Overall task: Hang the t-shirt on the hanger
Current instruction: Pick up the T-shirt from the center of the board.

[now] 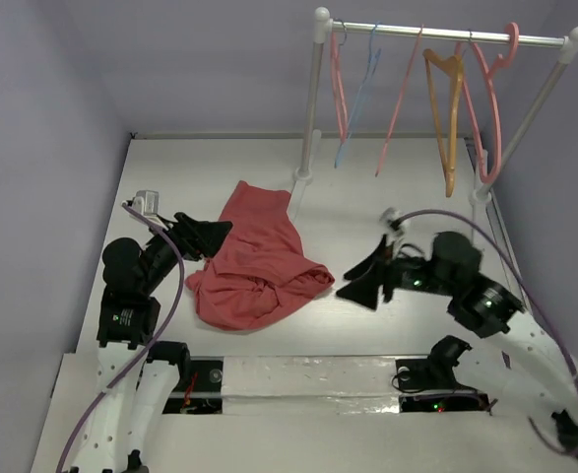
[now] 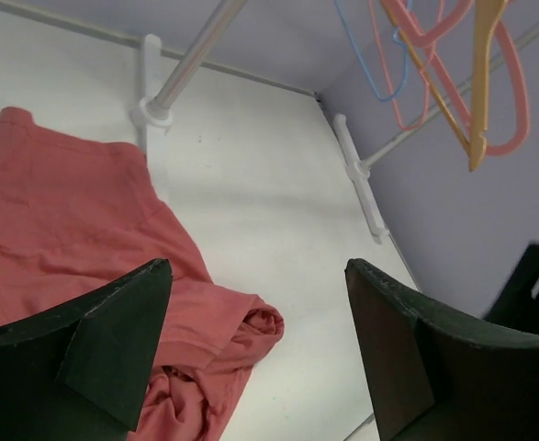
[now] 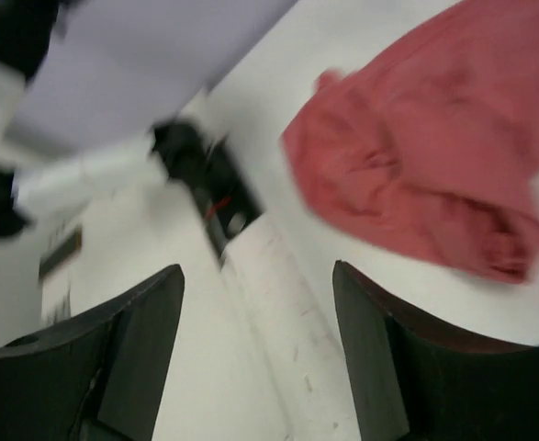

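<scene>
The left tool [image 1: 208, 236] is held apart well above the crumpled t-shirt [image 1: 259, 261] on the worktop [image 1: 367, 197], probably for a grasp; the hanger [image 1: 492, 108] is hung on the rail [image 1: 446, 34]. Left wrist: cloth is seen beneath the spread tool. Right wrist: the right tool [image 3: 260, 276] is spread, empty.

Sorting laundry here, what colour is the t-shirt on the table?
Plain salmon-red t-shirt, no print; clearest in the top external view.

The top view looks steeply down from above and behind the arm bases and takes in the whole counter [image 1: 200, 168] as far as the clothes rail [image 1: 436, 34]. The left wrist camera sits well above the counter, facing the far right corner. The right wrist camera is blurred and faces back toward the near edge. All three views share the t-shirt [image 1: 254, 261].
</scene>
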Controlling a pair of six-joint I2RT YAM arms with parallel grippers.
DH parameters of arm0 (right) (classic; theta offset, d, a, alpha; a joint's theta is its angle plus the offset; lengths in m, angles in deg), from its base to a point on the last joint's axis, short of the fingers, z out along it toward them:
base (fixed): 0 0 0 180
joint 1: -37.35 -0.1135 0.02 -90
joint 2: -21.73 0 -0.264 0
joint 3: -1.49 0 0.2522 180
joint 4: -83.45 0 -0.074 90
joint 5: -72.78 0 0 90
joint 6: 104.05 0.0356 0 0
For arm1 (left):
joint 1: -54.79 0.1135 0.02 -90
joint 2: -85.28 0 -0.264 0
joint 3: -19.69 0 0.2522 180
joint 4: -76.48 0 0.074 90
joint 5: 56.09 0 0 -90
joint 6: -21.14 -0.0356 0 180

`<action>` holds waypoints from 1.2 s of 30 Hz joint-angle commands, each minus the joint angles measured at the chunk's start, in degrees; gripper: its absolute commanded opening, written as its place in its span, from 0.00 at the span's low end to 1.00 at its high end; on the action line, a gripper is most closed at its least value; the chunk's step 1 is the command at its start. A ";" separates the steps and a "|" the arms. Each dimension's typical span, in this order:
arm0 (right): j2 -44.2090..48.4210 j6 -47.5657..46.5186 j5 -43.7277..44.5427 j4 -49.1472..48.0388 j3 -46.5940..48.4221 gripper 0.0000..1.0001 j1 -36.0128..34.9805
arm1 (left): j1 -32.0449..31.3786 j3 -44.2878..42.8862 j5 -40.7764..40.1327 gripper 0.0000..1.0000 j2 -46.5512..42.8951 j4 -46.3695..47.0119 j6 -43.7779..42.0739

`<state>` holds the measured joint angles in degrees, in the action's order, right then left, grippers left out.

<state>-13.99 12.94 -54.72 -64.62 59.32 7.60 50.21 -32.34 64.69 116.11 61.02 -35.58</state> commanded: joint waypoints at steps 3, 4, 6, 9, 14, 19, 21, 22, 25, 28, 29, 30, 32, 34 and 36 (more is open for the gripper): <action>-14.00 -6.49 39.65 -9.47 3.20 0.39 -35.84 | -0.25 -0.41 -7.57 0.69 -2.00 -6.90 -1.90; -18.11 -7.37 42.48 -11.65 3.91 0.23 -36.50 | -0.25 -0.06 -9.50 0.63 -2.35 -7.62 -1.73; -21.47 -7.64 42.50 -15.17 3.65 0.01 -36.51 | -0.25 1.25 -11.53 0.60 -2.88 -9.11 -1.64; -28.40 -9.05 44.96 -20.10 4.69 0.00 -36.51 | -0.25 3.09 -15.48 0.39 -3.23 -11.66 -1.20; -38.61 -12.12 47.43 -25.63 8.56 0.32 -36.51 | -0.25 4.07 -21.10 0.27 -3.23 -12.98 0.64; -54.67 -16.78 47.86 -25.47 16.99 0.53 -37.04 | -0.25 5.21 -23.22 0.33 -4.02 -11.67 2.58; -59.00 -18.98 48.13 -23.71 22.44 0.55 -37.04 | -0.25 5.65 -23.40 0.35 -4.29 -11.14 2.93; -60.93 -19.51 48.57 -23.54 24.02 0.55 -37.04 | -0.25 5.74 -23.40 0.35 -4.46 -10.88 3.28; -67.27 -21.79 50.06 -22.66 30.27 0.55 -37.04 | -0.25 6.44 -24.10 0.35 -5.51 -10.70 3.81; -72.72 -23.90 49.63 -21.08 36.25 0.55 -37.04 | -0.25 6.62 -25.42 0.35 -7.18 -11.05 4.34; -73.69 -24.52 49.02 -20.99 37.13 0.55 -37.04 | -0.25 6.79 -25.95 0.35 -8.14 -11.05 4.51; -75.61 -24.78 48.92 -20.46 39.14 0.54 -37.04 | -0.25 6.88 -26.04 0.35 -8.50 -10.96 4.60; -77.64 -25.48 48.92 -19.24 40.73 0.53 -37.04 | -0.25 6.71 -26.04 0.35 -8.59 -11.14 4.43; -80.19 -25.75 48.31 -18.26 43.01 0.53 -37.04 | -0.25 6.97 -25.86 0.35 -8.51 -10.88 4.43; -81.16 -25.84 47.78 -18.35 43.81 0.51 -37.04 | -0.25 7.15 -25.78 0.35 -8.68 -10.61 4.43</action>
<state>-94.10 -10.91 -6.70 -83.54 99.89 -29.10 50.02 -25.54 39.42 107.74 47.67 -31.49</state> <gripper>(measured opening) 0.520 0.353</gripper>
